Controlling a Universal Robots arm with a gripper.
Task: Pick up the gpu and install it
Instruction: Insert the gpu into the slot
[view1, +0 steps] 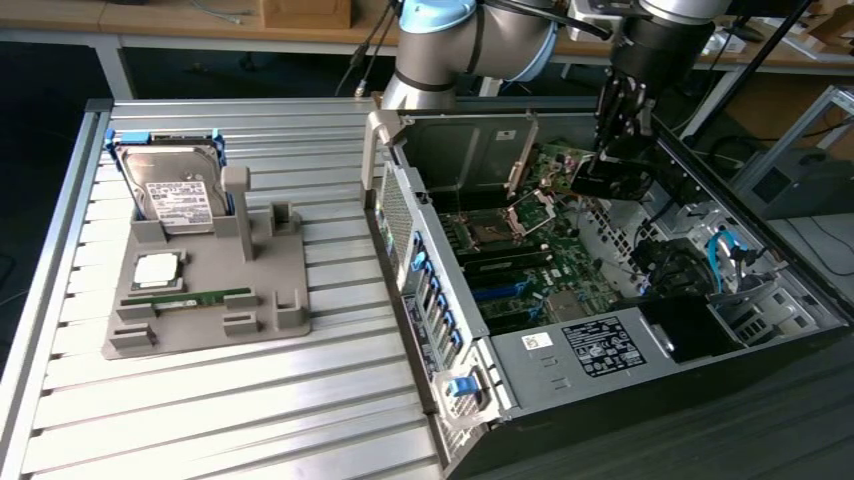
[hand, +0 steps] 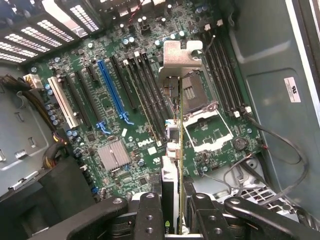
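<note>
We had the gpu (hand: 173, 150) pinched in the tool (hand: 175, 207) above the motherboard (hand: 115, 115): picked up, not yet seated.

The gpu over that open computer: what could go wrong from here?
1. The gpu, held edge-on in the gripper, hangs near the socket, away from the blue slot; lowered off line, it might strike parts on the board.
2. The grip is at one end only, so it might tilt or slip.
</note>
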